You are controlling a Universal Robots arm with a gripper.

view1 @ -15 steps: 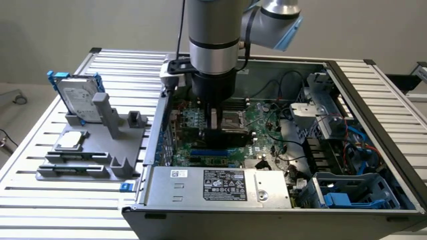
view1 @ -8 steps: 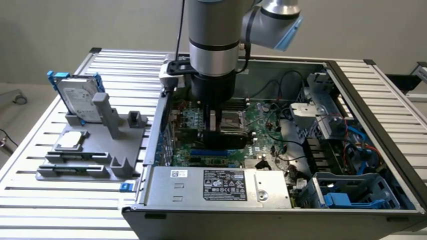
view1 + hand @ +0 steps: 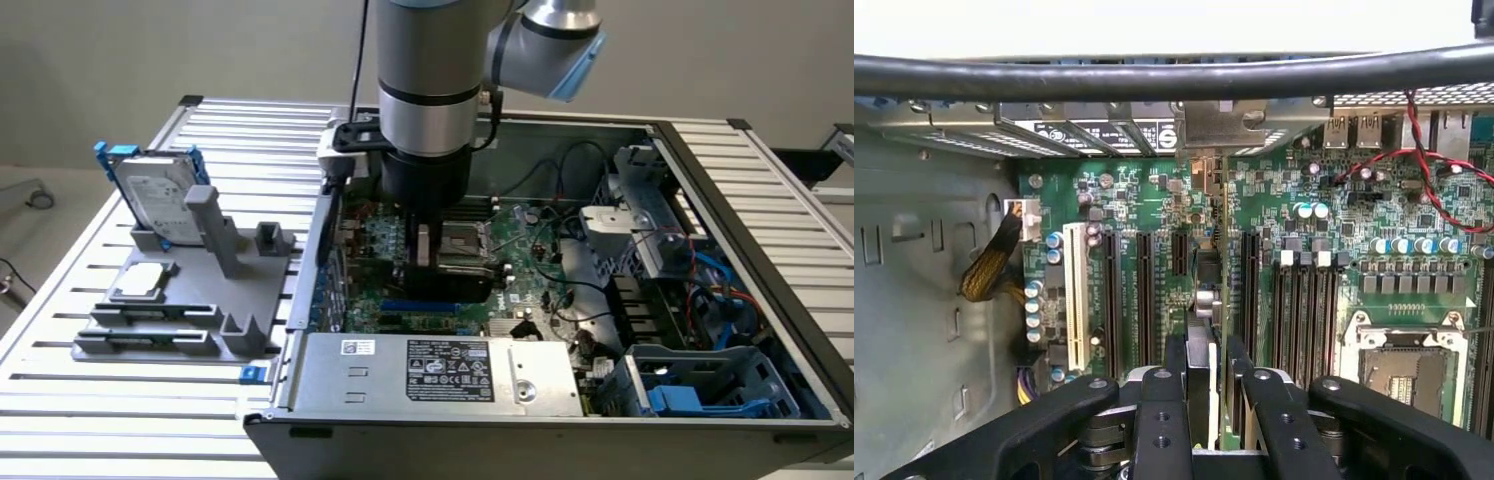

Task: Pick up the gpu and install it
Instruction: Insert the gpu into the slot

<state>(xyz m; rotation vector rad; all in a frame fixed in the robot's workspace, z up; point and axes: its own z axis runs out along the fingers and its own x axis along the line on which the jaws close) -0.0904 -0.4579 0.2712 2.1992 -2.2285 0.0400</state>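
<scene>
No text is coming through clearly enough to read. In the exterior view, the power supply label [image 3: 450, 369] is showing white print and small marks on black, with a white panel beside them, all too fine to make out. A small white sticker [image 3: 360, 346] to the exterior view's left of it is staying just as illegible, and so is the pale label on the hard drive [image 3: 156, 200]. In the wrist view, a sticker [image 3: 1154, 133] by the slot brackets is showing a round mark and blurred characters.
</scene>
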